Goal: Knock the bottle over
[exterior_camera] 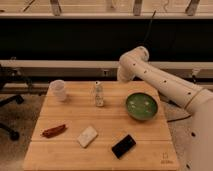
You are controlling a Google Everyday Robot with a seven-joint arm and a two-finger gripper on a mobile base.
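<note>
The bottle is small, slim and clear-whitish with a narrow cap. It stands upright at the far middle of the wooden table. The white arm reaches in from the right and bends above the table's far edge. My gripper is at the arm's far end, above the table's back edge. It is to the right of the bottle, behind it and apart from it.
A translucent white cup stands at the far left. A green bowl sits on the right, under the arm. Near the front lie a red-brown object, a white packet and a black phone-like object.
</note>
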